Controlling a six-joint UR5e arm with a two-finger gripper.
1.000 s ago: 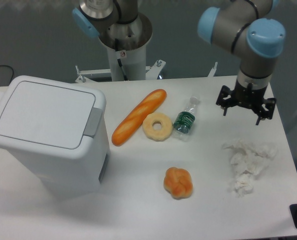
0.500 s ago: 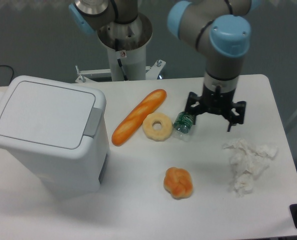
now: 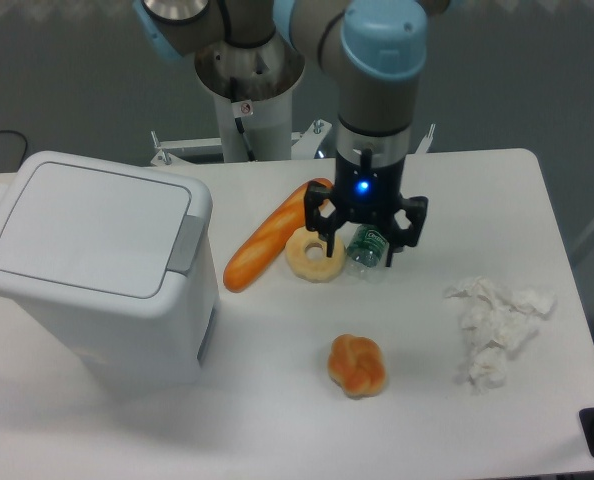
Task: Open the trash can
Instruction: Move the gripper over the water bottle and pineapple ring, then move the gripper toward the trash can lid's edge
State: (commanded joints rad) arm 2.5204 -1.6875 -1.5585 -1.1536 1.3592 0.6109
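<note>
Large white boxy plastic trash can (image 3: 92, 275) at the left of the white table (image 3: 277, 420), lid flat and closed, grey push-latch tab (image 3: 185, 243) on the right-hand edge, facing the food items. Black two-finger gripper (image 3: 367, 222) on the grey and blue arm above the table's middle, well apart from the trash can, a blue light lit on the wrist. Fingers spread apart, pointing down, nothing clamped between them; the tips touch nothing below, well above the table. Partly hidden under the gripper: a small clear plastic bottle with a green label (image 3: 371, 245), lying on its side. Just left of the bottle, a pale ring-shaped pastry (image 3: 313, 256), its upper edge overlapped by one gripper finger. Touching the ring's left side, a long orange-brown baguette (image 3: 269, 236), lying diagonally, lower end nearest the trash can's latch. Nearer the front edge, alone, a round golden knotted bun (image 3: 357, 365). At the right, a heap of crumpled white tissue paper (image 3: 494, 327), well apart from the rest. Behind the table, the grey cylindrical robot base (image 3: 249, 95).
</note>
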